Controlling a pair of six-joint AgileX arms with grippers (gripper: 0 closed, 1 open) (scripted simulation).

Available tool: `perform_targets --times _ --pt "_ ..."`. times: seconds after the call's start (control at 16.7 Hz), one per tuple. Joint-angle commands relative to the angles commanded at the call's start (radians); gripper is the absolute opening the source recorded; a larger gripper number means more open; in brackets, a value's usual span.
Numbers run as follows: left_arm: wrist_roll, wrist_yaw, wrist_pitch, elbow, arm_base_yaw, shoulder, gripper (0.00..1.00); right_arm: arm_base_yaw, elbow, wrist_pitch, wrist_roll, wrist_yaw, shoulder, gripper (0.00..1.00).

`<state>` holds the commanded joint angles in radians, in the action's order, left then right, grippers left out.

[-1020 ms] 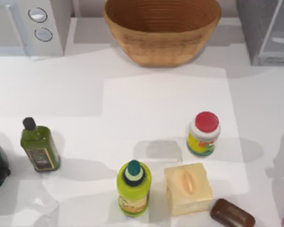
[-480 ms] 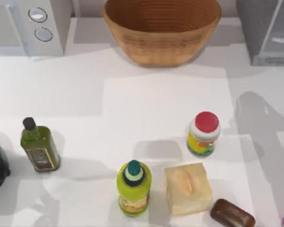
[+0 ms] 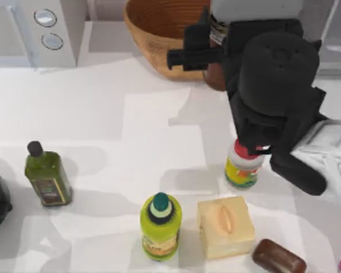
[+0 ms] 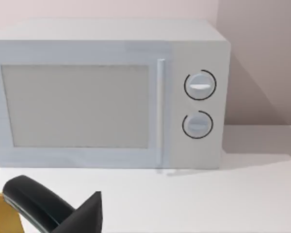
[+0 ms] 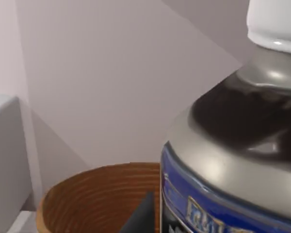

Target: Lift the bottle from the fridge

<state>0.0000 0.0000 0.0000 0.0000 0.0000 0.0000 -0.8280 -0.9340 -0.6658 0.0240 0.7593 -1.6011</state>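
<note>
The fridge (image 3: 336, 50) stands at the table's far right corner, a dark-grey box with a paler frame, partly hidden by the arm. Opposite it, at the far left, is the white microwave (image 4: 106, 97) with its 2 knobs, and between them a big woven basket (image 3: 156, 34).

The right arm reaches across the far right of the table, well above it. The right gripper (image 3: 211, 57) hangs over the basket's near right rim. Its claw looks closed around the bottle (image 5: 223, 145), a dark-filled one with a blue label and a white cap. From above, that bottle is the brown shape (image 3: 216, 78) under the claw. So the bottle is in the air, out of the fridge and to its left. I judge the lift is as good as done. The grip seems to be taken on the body below the shoulder, probably to keep the bottle upright.

The left gripper (image 4: 48, 213) sits parked low at the table's left, facing the microwave. I cannot tell whether its claw is wide or narrow.

The smaller things stand untouched on the near half. There is a red-capped jar (image 3: 242, 169) beneath the arm, a green bottle (image 3: 160, 227), an olive-oil bottle (image 3: 47, 177), a cream box (image 3: 224, 226) and a brown bar (image 3: 278, 257).
</note>
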Motion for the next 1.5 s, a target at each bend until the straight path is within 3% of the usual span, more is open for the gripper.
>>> perform_targets --times 0.3,0.6,1.5 --pt "0.000 0.000 0.000 0.000 0.000 0.000 1.00 -0.108 -0.277 -0.145 -0.009 0.168 -0.445 0.00" --pt "0.000 0.000 0.000 0.000 0.000 0.000 1.00 -0.147 -0.422 -0.212 -0.023 0.242 -0.647 0.00" --pt "0.000 0.000 0.000 0.000 0.000 0.000 1.00 -0.047 -0.579 -0.250 -0.028 0.167 -0.823 0.00"
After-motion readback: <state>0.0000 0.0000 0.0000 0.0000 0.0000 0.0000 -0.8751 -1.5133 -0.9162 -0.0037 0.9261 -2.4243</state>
